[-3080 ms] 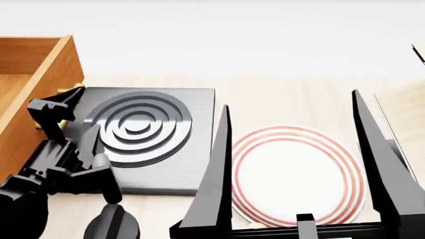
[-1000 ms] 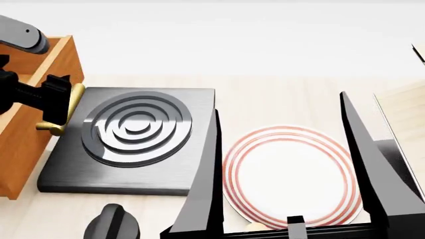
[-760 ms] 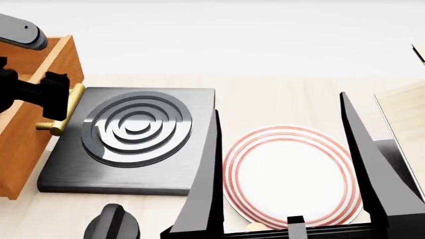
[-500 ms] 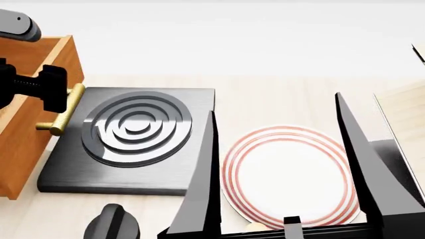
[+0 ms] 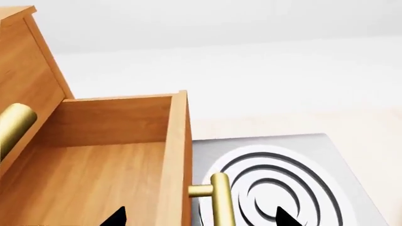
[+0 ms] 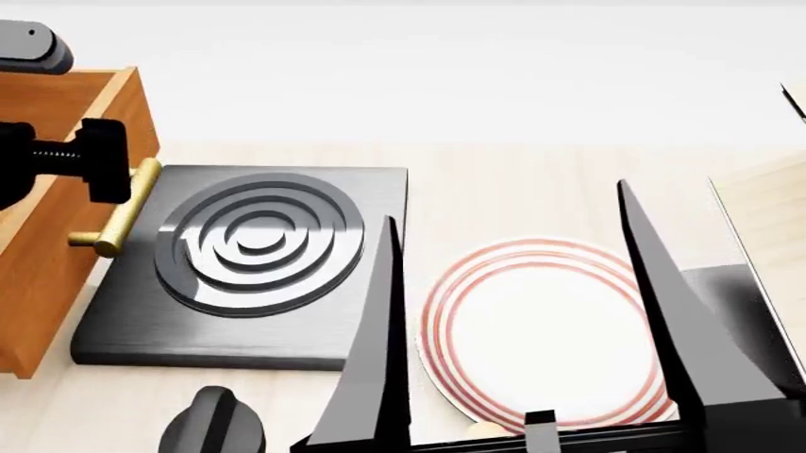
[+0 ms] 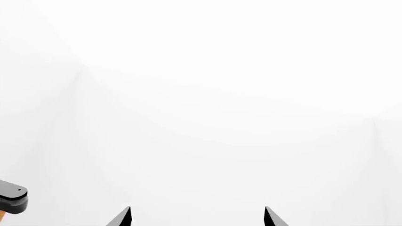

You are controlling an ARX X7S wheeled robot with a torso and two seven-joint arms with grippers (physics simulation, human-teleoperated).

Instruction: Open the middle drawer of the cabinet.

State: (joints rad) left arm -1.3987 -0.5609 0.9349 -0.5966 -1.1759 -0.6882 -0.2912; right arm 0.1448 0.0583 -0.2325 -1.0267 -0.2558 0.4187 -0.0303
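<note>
The middle drawer (image 5: 107,165) of the orange-brown cabinet (image 5: 28,66) stands pulled out, its inside bare. Its brass bar handle (image 5: 220,200) sticks out from the drawer front. My left gripper (image 5: 199,217) is open, one fingertip over the drawer's inside and the other beyond the handle, touching neither. In the head view the drawer (image 6: 51,245) is at the left edge with the left gripper (image 6: 108,165) just above the handle (image 6: 120,217). My right gripper (image 6: 507,202) stands open and empty in the foreground; the right gripper (image 7: 197,209) faces only white.
A black burner slab (image 6: 252,264) with raised rings lies beside the drawer, under the handle. A white plate (image 6: 542,330) with red rings sits behind my right fingers. A pale wooden box (image 6: 775,217) is at the right edge. A black knob (image 6: 214,425) is near the front.
My left gripper has risen from low beside the handle to above the drawer front and drifted slightly left. My right gripper has edged left and downward in the head view. The drawer has not moved.
</note>
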